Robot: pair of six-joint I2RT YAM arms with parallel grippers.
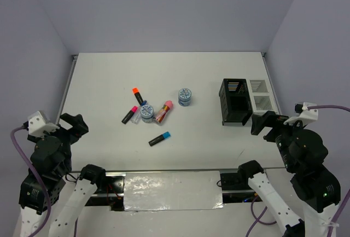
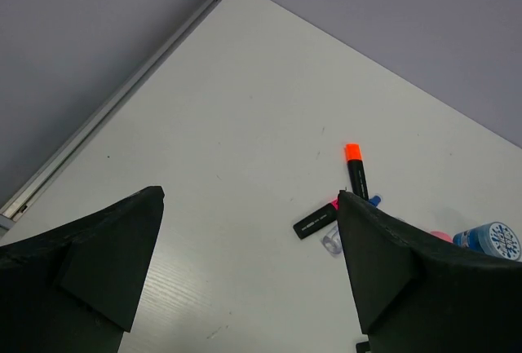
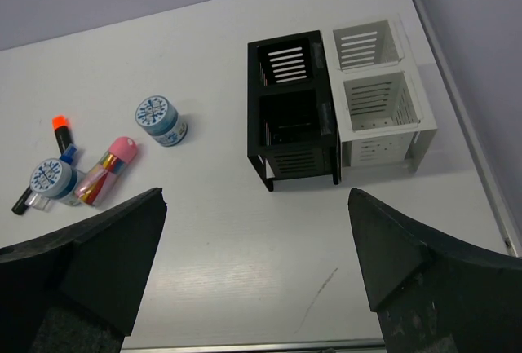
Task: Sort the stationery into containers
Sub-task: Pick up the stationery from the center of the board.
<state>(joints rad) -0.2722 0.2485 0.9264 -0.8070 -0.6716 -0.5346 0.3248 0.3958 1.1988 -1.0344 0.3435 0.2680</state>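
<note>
While stationery [image 1: 146, 111] lies unsorted mid-bench and the organiser [image 1: 236, 103] stands by the right edge, left gripper [image 2: 250, 196] and right gripper [image 3: 258, 194] hover, fingers spread and empty, seemingly ready to pick.

Both arms sit folded at the lower corners of the top view, left pincer [image 1: 75, 123] and right pincer [image 1: 263, 123] raised, tilted downward, jaws spread wide apart
</note>
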